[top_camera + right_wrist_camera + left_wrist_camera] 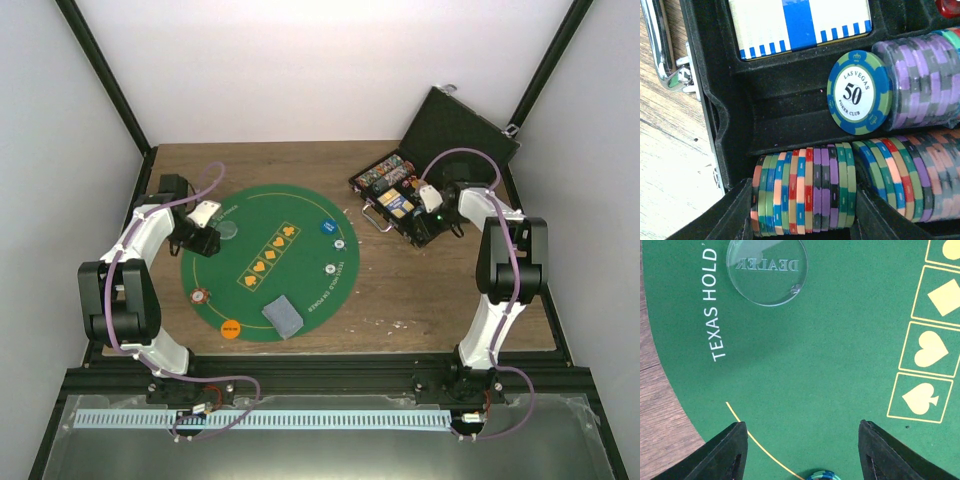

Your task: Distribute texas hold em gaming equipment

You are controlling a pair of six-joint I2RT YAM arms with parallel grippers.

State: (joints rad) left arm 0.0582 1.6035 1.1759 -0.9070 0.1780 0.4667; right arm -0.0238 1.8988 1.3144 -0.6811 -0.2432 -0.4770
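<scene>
1. Striped chips [805, 192], thin and ridged at the rim, stand on edge in a row in the black case [740, 125] at 2 o'clock on the desk [400, 300].
2. My right gripper [802, 217] straddles that row, one finger at each end. It is already pressing.
3. My worry is that end pressure alone holds so many loose chips. A weak or skewed squeeze could let the middle buckle and spill on the lift. A finger might also snag the next row [900, 175].
4. My left gripper [802, 452] hangs with fingers apart and empty over the felt mat [840, 340] at its 9 o'clock rim. A careless descent could nudge the lone chip [822, 475] beneath.
5. On the mat I see the clear, smooth dealer disc [766, 271] at 10 o'clock, cards [282, 316] at 6, the flat orange disc [230, 328] at 7 and the blue disc [328, 227] at 2.
</scene>
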